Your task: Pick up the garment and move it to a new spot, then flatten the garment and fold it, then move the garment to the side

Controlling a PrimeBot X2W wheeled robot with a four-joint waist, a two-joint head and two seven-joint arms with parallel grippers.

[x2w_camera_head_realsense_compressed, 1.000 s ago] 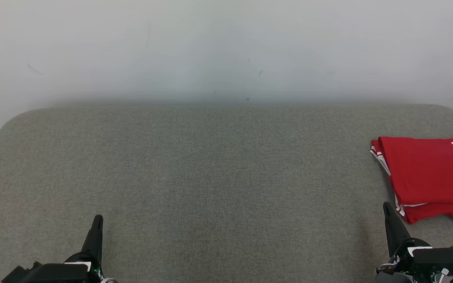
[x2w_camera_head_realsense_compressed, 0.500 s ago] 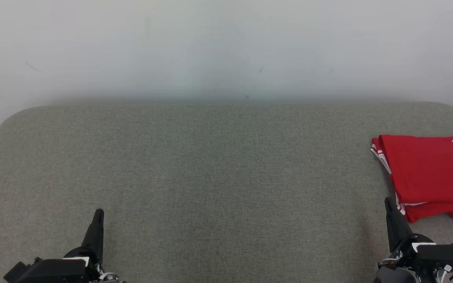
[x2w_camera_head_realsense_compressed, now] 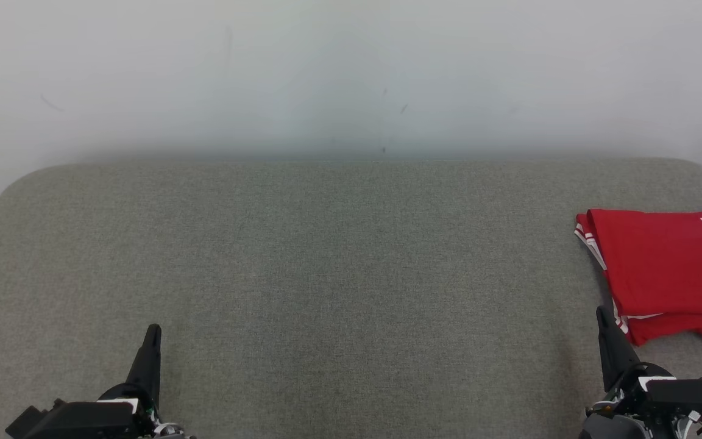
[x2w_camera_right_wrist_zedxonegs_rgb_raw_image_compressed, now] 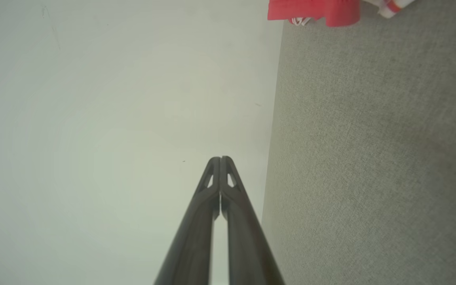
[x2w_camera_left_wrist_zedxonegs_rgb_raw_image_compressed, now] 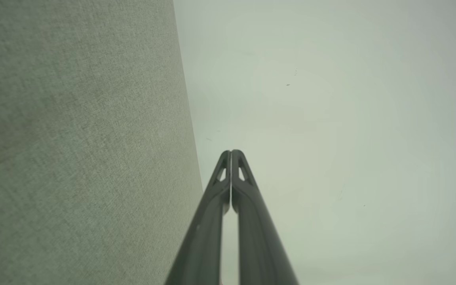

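In the head view I have the red garment (x2w_camera_head_realsense_compressed: 662, 268) lying folded at the right edge of the grey tabletop (x2w_camera_head_realsense_compressed: 351, 274), with its right part cut off by the frame. A dark numeral shows on top and white-trimmed layers are stacked along its left and near edges. My left pincer (x2w_camera_head_realsense_compressed: 153, 334) sits at the near left, well apart from the cloth, and my right pincer (x2w_camera_head_realsense_compressed: 601, 314) sits at the near right with its tip just beside the garment's near-left corner. I cannot tell from here whether it touches. I judge the fold done and the move to the side made or nearly so. The next move calls for little beyond drawing the right arm back without snagging that corner. The left wrist view gives what the head view cannot: the two fingers pressed together to the tip, gripping nothing, with tabletop to one side and bare wall (x2w_camera_left_wrist_zedxonegs_rgb_raw_image_compressed: 331, 138) beyond. The right wrist view shows the same for the right pincer, closed tight and empty. It also shows the garment's layered edge at the top of its frame, apart from the fingertips.
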